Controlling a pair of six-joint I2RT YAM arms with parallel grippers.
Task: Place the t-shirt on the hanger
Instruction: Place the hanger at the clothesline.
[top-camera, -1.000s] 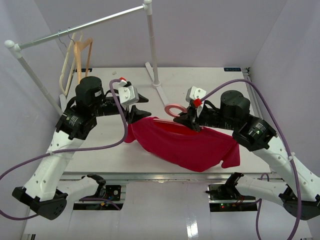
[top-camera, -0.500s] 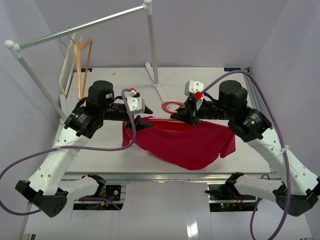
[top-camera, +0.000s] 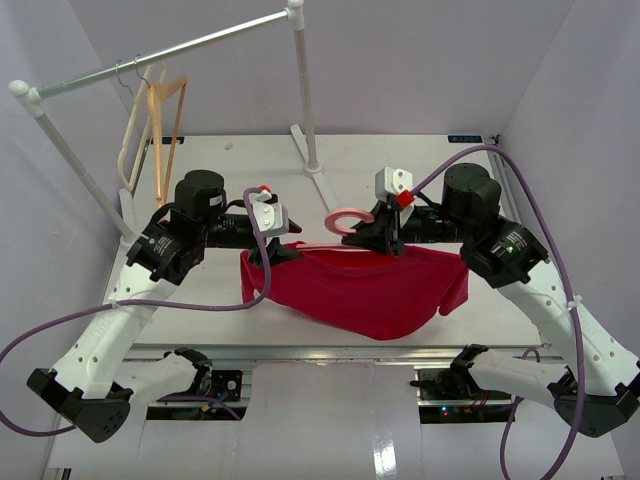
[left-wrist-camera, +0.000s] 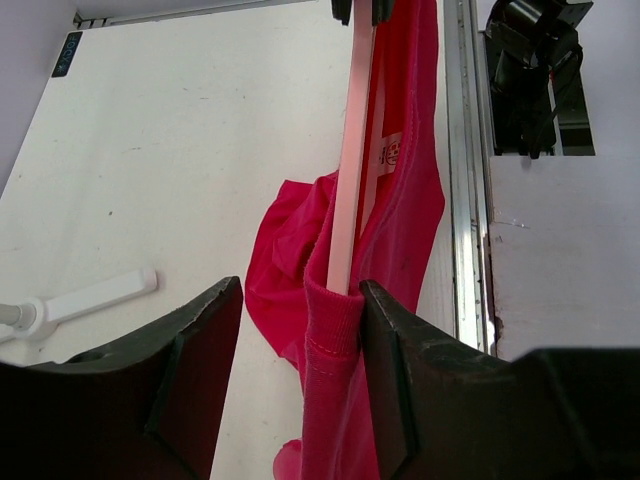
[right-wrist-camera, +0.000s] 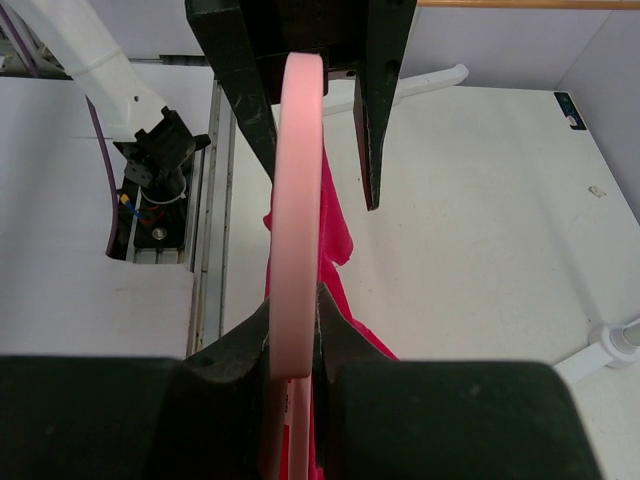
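Observation:
The crimson t-shirt (top-camera: 370, 290) hangs between my two grippers above the table. The pink hanger (top-camera: 345, 218) lies level, hook to the right, one arm running left into the shirt's collar. My right gripper (top-camera: 380, 238) is shut on the hanger (right-wrist-camera: 297, 180) near its hook. My left gripper (top-camera: 282, 250) is open; in the left wrist view its jaws (left-wrist-camera: 300, 350) stand wide apart around the ribbed collar (left-wrist-camera: 330, 330), which touches the right finger (left-wrist-camera: 390, 380). The hanger arm (left-wrist-camera: 352, 140) enters the collar there. The shirt (right-wrist-camera: 335, 220) hangs below the hanger.
A clothes rack rail (top-camera: 160, 55) crosses the back left, carrying a tan hanger (top-camera: 168, 120) and a cream hanger (top-camera: 133, 135). The rack's upright (top-camera: 303, 90) and foot (top-camera: 322, 182) stand at the table's back middle. The table's front edge (top-camera: 330, 350) lies just below the shirt.
The left gripper has moved down onto the shirt's collar end. The right gripper has stayed nearly still with the hanger, and the hanger arm now shows along the shirt's top edge.

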